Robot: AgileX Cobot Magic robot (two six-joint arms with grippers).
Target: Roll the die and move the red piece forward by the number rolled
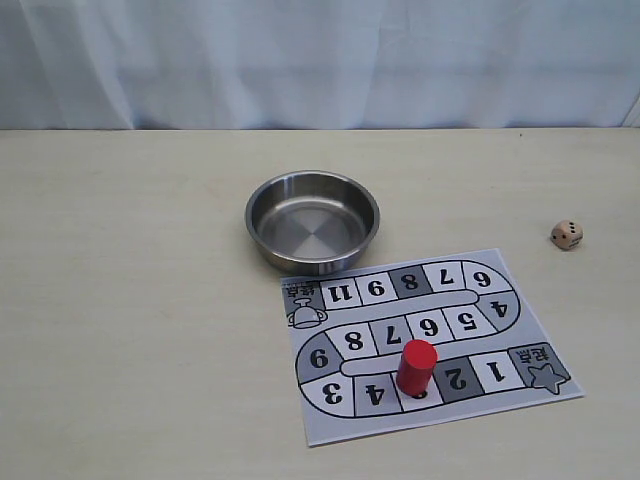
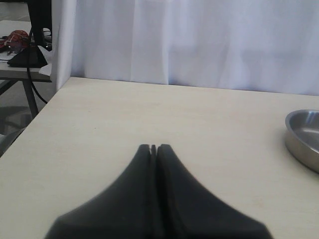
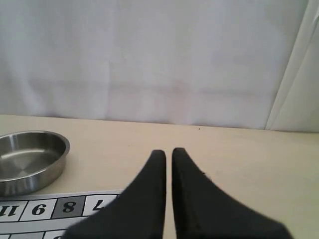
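Standing upright on the printed board sheet [image 1: 430, 340] at about 5 o'clock from the steel bowl [image 1: 312, 220], covering the square between 4 and 2: the red piece [image 1: 416, 366]. Lying on the bare table [image 1: 130, 300] well off at 3 o'clock from the bowl, apart from the sheet: the die [image 1: 567, 235]. Pressing tip to tip with nothing between: left gripper [image 2: 153, 148]; showing only a narrow slit, holding nothing: right gripper [image 3: 168, 152].

Bright even light, soft short shadows, mild glare in the bowl [image 1: 313, 221], near fingers [image 2: 158, 199] blurred
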